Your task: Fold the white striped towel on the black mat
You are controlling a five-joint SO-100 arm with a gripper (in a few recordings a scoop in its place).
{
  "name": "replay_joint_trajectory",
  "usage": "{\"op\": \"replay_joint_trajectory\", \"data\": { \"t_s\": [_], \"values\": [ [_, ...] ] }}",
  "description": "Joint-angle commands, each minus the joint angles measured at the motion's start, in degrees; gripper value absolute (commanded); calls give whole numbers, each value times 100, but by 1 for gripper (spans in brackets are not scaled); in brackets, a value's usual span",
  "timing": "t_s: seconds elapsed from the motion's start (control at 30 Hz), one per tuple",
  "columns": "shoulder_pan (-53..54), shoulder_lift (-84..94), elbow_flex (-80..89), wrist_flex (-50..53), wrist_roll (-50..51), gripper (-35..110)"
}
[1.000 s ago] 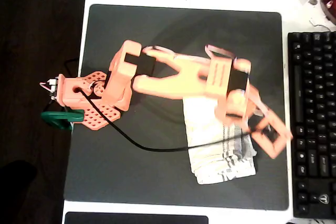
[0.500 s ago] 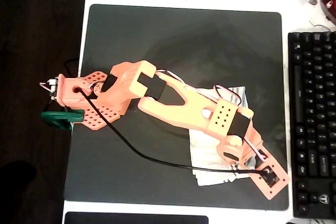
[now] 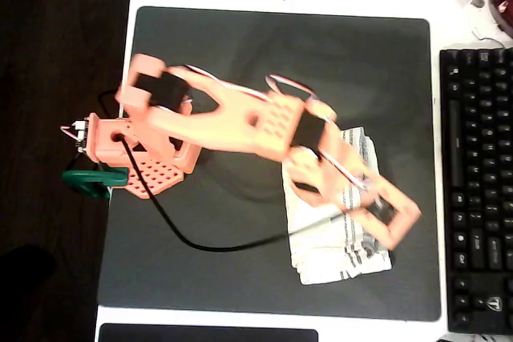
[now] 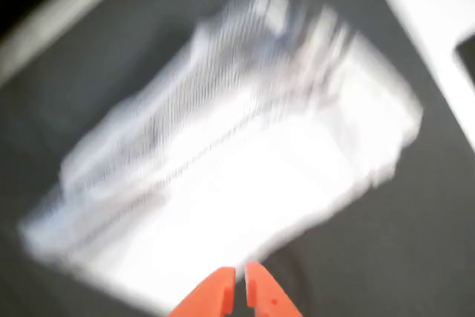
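Arm up over the folded towel, fingertips pinched nearly together, empty

The white striped towel (image 3: 333, 234) lies bunched on the right half of the black mat (image 3: 240, 54); the gripper (image 4: 239, 285) hangs above its edge; best next: drop low, spread the fingers, take one clean corner, not the whole stack.

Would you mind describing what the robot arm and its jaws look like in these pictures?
The arm is orange plastic, printed in chunky links with black motor blocks at the joints and a perforated base plate. A thin black cable loops from the base toward the wrist, with fine red-and-white wires along the forearm. The gripper shows two orange, pointed jaws, nearly together.
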Motion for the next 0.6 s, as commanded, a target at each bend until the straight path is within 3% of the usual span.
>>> {"op": "replay_joint_trajectory", "data": {
  "t_s": [0.0, 0.1, 0.27, 0.57],
  "values": [
    [-53, 782, 738, 299, -290, 2],
    [-114, 1002, 1608, 352, -853, 2],
    [-299, 984, 2848, -738, -1283, 4],
    [-1116, -176, 2927, -1969, -853, 5]
  ]
}}
